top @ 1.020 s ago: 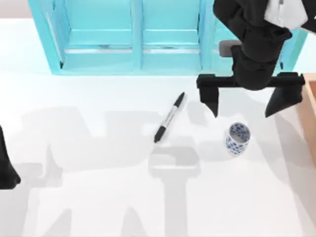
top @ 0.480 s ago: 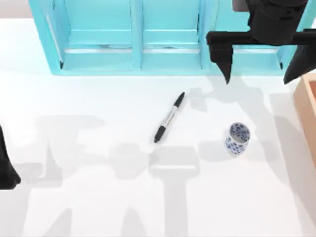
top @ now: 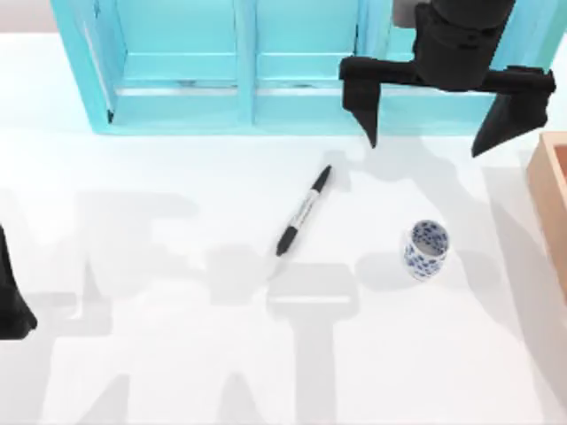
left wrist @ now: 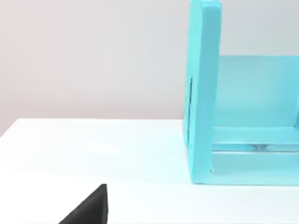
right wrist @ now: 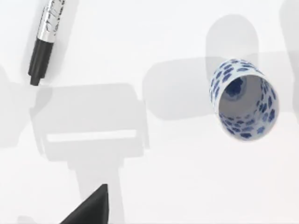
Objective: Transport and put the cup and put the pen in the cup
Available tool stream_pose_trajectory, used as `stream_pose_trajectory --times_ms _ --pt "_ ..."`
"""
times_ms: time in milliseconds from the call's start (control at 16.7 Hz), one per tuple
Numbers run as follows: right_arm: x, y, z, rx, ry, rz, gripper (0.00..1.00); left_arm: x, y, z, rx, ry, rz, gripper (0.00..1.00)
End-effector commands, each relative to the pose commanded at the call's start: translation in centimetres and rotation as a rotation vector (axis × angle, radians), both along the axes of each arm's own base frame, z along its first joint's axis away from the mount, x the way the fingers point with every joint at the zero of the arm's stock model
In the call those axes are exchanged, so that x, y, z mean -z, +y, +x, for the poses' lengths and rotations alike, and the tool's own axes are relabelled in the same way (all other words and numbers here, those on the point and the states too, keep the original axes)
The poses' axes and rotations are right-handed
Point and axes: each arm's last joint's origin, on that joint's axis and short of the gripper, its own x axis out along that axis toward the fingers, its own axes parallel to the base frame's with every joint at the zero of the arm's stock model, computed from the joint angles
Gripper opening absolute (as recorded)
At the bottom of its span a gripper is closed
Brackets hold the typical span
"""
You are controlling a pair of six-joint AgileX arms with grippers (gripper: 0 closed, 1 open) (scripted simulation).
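The right claw hangs over the back of the white table, right of centre, in front of the turquoise shelf unit. Its two black fingers are spread wide apart, with nothing between them. One finger points down near the shelf's lower edge; the other sits close to the wooden box at the table's right edge.

The cup stands upright on the table, in front of the right claw and well clear of it. It is white with blue painted marks, and its mouth is open to the top camera. In the right wrist view the cup appears from above, its blue-speckled inside visible and its shadow falling beside it.

The pen lies flat on the table, left of the cup and apart from it. It rests on a slant, one black end toward the shelf unit and the other toward the table's front. The right wrist view catches part of the pen: a grey barrel with print that is probably lettering, too small to read, and a black end.

The left claw sits at the table's far left edge; whether it is apart or together cannot be told. The left wrist view shows the shelf unit's side panel standing on the table.
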Motion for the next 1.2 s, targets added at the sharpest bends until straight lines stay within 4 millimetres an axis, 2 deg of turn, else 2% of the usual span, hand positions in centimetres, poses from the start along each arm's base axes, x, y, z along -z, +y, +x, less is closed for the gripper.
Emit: stream_pose_trajectory --times_ms 360,480,600,900,1020,1200 --pt "7.9 5.3 3.2 0.290 -0.018 0.123 1.00 0.0 0.0 0.0 0.000 0.000 0.000 1.00" --pt "9.8 6.4 3.6 0.345 -0.020 0.153 1.00 0.0 0.0 0.0 0.000 0.000 0.000 1.00" --pt "10.7 6.9 3.8 0.369 -0.019 0.165 1.00 0.0 0.0 0.0 0.000 0.000 0.000 1.00" --pt "10.7 6.8 3.9 0.373 -0.022 0.166 1.00 0.0 0.0 0.0 0.000 0.000 0.000 1.00" --pt "12.3 7.2 4.1 0.370 -0.017 0.163 1.00 0.0 0.0 0.0 0.000 0.000 0.000 1.00" --pt "16.1 8.1 4.6 0.370 -0.023 0.169 1.00 0.0 0.0 0.0 0.000 0.000 0.000 1.00"
